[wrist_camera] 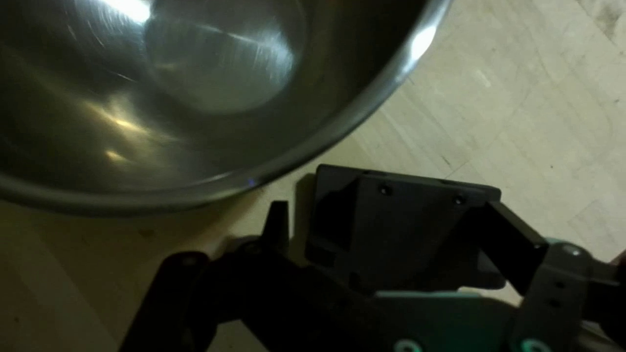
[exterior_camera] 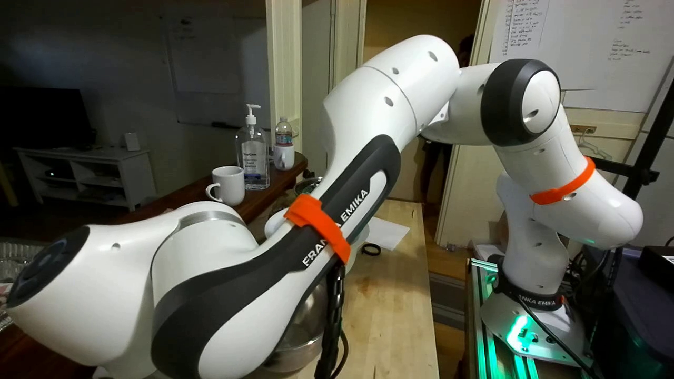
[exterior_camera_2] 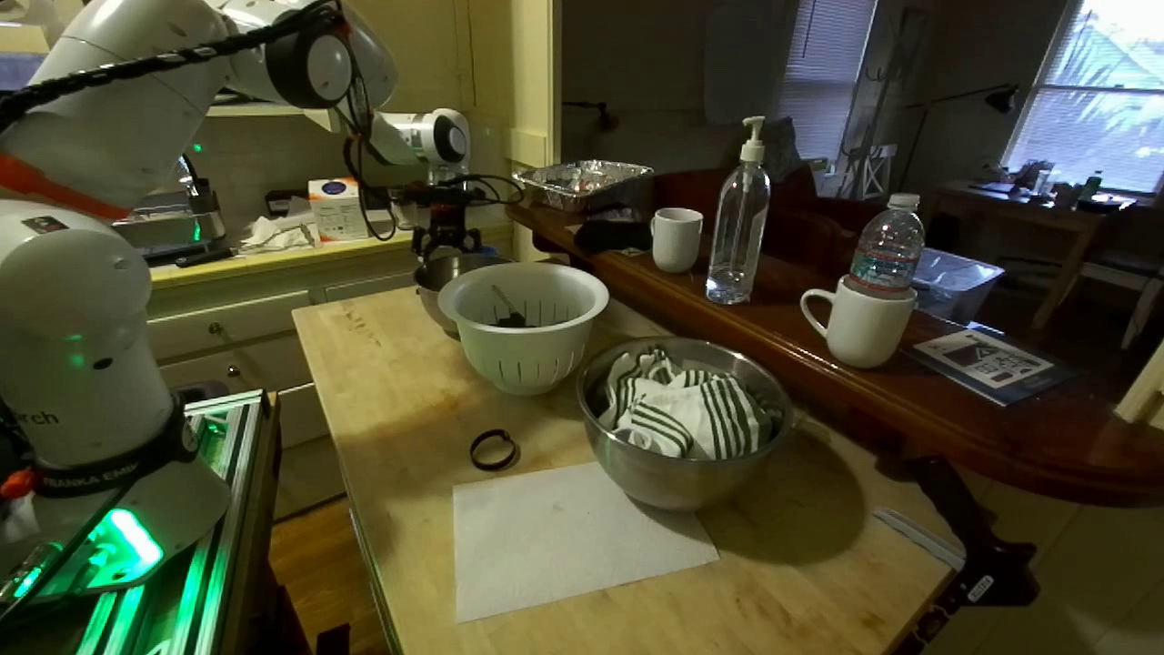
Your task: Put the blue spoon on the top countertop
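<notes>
In an exterior view a small bit of blue (exterior_camera_2: 492,250) peeks out behind the steel bowl (wrist_camera: 234,146), right beside the claw (wrist_camera: 386,208), but it is too small to tell if that is the spoon, so I cannot say where the spoon is. The top counter (exterior_camera_2: 782,314) is long, dark red-brown and shiny, off to the side of the claw and higher than the pale counter (wrist_camera: 533,112) under it. The claw's fingers (wrist_camera: 277,225) are wide apart. A black block (wrist_camera: 406,215) shows between them, with a gap on one side; I cannot tell if it touches the other finger. The steel bowl's rim curves very near one finger. A bit farther from the claw is the strainer (exterior_camera_2: 523,355), then a big bowl (exterior_camera_2: 682,482) with a striped cloth (exterior_camera_2: 700,409) inside. On the top counter, the foil pan (exterior_camera_2: 559,193) is nearest the claw, then a mug (exterior_camera_2: 676,241), a pump bottle (exterior_camera_2: 737,246), and a second mug (exterior_camera_2: 868,327) with a water bottle (exterior_camera_2: 887,250) in it. Pale wood spreads out on the claw's side away from the steel bowl. Well away from the claw lie a black ring (exterior_camera_2: 491,465) and some paper (exterior_camera_2: 564,537).
</notes>
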Controlling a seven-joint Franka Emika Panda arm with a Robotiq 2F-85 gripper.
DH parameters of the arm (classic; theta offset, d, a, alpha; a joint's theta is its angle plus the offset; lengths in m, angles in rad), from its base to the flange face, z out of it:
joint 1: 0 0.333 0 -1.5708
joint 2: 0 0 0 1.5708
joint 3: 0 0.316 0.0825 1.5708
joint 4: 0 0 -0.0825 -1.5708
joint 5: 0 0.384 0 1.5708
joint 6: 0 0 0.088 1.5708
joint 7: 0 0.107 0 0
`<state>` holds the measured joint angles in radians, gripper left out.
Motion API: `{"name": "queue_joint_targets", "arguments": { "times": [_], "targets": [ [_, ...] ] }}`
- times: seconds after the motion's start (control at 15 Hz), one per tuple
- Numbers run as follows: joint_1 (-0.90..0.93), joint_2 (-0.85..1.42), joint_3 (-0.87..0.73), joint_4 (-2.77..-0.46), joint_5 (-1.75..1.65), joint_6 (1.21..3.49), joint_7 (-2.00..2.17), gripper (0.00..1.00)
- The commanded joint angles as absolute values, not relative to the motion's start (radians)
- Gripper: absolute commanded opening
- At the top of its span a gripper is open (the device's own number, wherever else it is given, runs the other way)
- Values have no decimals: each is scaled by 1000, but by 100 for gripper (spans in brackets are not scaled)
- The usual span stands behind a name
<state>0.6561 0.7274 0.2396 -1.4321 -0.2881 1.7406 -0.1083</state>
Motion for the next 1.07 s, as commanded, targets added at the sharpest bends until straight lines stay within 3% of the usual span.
{"name": "queue_joint_targets", "arguments": {
  "times": [0.0, 1.0],
  "targets": [
    [652, 733, 254, -1417, -278, 1757, -102, 100],
    [649, 738, 266, -1392, -205, 1741, -74, 100]
  ]
}}
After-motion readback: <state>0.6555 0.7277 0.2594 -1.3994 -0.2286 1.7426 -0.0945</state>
